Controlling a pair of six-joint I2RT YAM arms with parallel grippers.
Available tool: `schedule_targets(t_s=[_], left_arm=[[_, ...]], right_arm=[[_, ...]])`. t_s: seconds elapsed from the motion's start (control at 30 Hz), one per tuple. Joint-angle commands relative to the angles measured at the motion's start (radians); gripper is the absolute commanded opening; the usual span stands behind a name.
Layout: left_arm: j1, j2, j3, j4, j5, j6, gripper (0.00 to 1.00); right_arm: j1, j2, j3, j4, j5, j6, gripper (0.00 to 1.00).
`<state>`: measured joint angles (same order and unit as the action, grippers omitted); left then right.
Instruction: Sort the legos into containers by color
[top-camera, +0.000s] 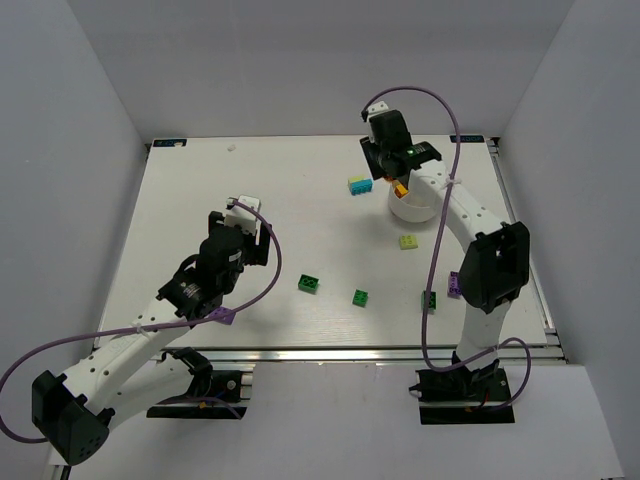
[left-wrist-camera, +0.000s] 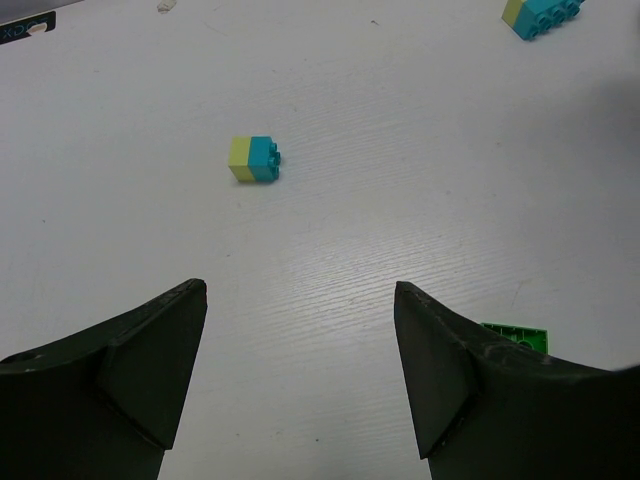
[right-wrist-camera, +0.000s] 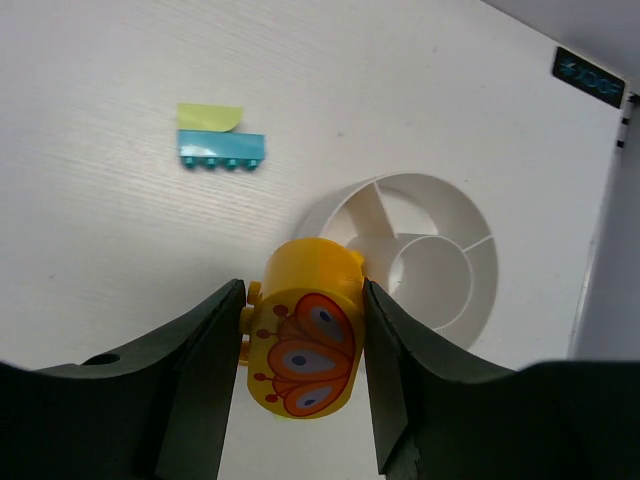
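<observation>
The rounded yellow plastic brick with an orange butterfly print is sitting clamped in the right claw, which is hanging over the edge of the round white divided plastic bowl, evidently for release inside it. The left claw is hovering wide open, gripping nothing, above the white surface, facing a yellow-green and cyan brick, probably its next pick.

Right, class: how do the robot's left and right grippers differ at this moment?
The left gripper is open and empty; the right gripper is shut on a yellow printed brick. The left hangs away from the white bowl; the right hangs beside it. Both have dark fingers.
</observation>
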<state>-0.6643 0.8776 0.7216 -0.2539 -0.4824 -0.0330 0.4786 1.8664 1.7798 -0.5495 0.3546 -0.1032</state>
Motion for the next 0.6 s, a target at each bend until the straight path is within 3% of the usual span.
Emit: schedule_targets(t_s=[0.0,0.2,0.57], left_arm=[[0.0,-0.022,0.013,0.013,0.007,0.007,0.85],[0.0,-0.026,0.013,0.016,0.008,0.008,0.85],[0.0,-0.032,0.013,0.016,0.016,0.008,0.85]], right_arm=[[0.005,0.046,0.049,0.039,0.204,-0.062,0.04],[0.003,0.083,0.036,0.144,0.368,-0.116,0.03],[0.002,0.155,0.056,0.218,0.426,-0.159,0.04]])
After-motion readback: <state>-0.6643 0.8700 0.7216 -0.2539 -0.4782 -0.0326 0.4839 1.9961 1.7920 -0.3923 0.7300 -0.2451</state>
